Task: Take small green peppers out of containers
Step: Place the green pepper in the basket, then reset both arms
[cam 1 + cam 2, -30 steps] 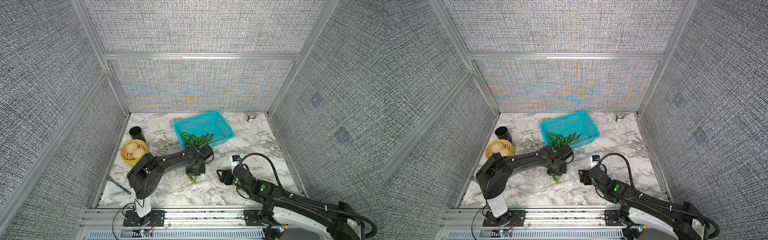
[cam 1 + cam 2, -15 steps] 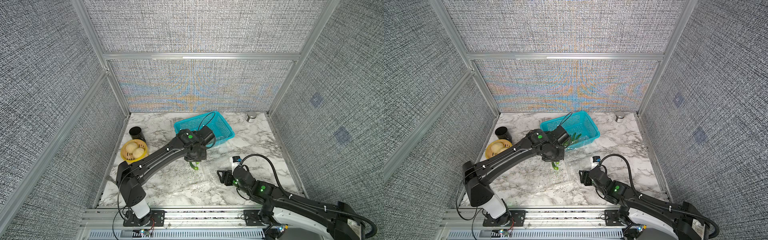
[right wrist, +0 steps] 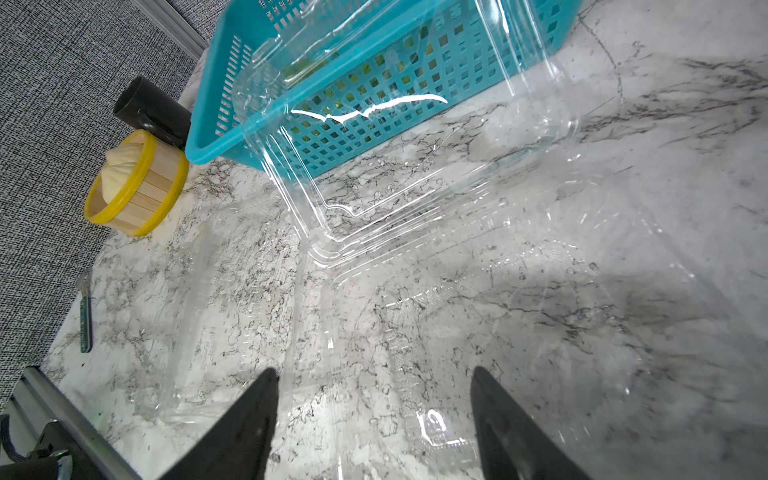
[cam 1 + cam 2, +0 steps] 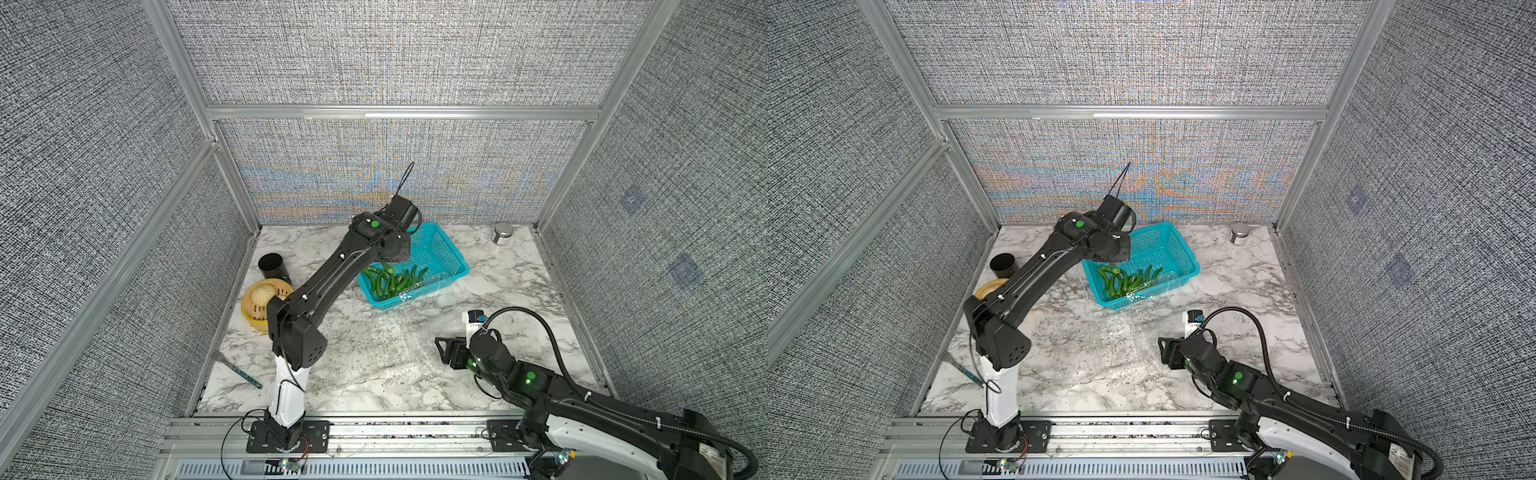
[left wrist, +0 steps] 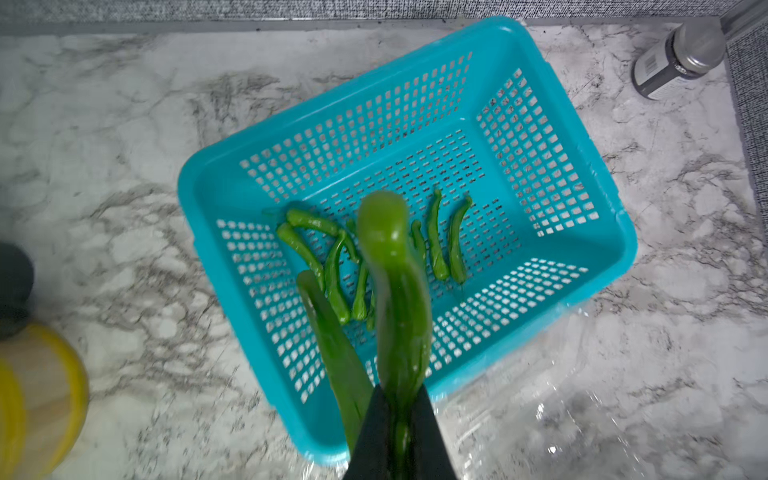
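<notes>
Peppers (image 5: pixel 395 291) are dangling lengthwise from my pinching left claw (image 5: pixel 397 401), directly above the basket (image 5: pixel 619 249); my right claw (image 3: pixel 374 376) is sitting spread.

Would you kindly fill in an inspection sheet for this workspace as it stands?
Surface: marble tabletop, no spills seen.
Job's things: small green peppers lie in the teal basket; held peppers, apparently two, hang above it; clear containers lie open in front of the basket, seemingly empty.
Clutter: yellow steamer with buns, black cup, metal-lidded jar, teal-handled tool at the table edge.
Pincers: left pincer shut on the held peppers; right pincer open, empty, low over a container.
Cables: black cable loops off the right arm; thin wires at the left base.
Surroundings: grey woven panels in an aluminium frame.
</notes>
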You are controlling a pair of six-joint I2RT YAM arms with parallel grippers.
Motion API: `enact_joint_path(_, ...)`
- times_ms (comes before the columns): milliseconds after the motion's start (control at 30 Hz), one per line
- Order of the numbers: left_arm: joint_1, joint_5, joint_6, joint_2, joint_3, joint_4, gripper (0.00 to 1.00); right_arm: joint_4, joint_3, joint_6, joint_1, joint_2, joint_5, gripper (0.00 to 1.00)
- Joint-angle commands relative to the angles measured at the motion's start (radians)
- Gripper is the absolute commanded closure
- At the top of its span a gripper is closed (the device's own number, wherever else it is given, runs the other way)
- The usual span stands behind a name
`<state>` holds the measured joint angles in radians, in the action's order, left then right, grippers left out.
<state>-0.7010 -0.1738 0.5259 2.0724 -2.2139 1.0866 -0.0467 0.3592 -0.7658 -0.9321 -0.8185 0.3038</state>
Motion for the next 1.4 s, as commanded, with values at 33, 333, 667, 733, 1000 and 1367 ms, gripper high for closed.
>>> enact_joint_path(33,0.022,0.018,-0.068,0.106,-0.017,-0.121,1.0,-0.063,0.038,0.033,0.004,0.007,0.006,0.27)
enact_joint_path(333,0.063,0.047,-0.045,0.21,-0.018,-0.161,0.32,-0.147,0.059,0.052,0.026,0.066,0.019,0.27)
enact_joint_path(667,0.064,-0.11,-0.035,-0.067,0.111,-0.111,0.01,-0.268,0.199,0.194,0.197,0.03,-0.05,0.21)
enact_joint_path(733,0.068,-0.228,-0.028,-0.251,0.333,-0.224,0.02,-0.29,0.237,0.264,0.287,0.02,-0.066,0.16)
enact_joint_path(1000,0.127,-0.707,-0.037,-0.9,1.193,-0.707,0.0,-0.123,0.248,0.466,0.85,-0.081,-0.258,0.08)
enact_joint_path(1367,0.301,-0.639,-0.428,-0.859,1.637,-1.376,0.0,0.55,0.076,0.781,0.886,-0.499,-0.075,0.07)
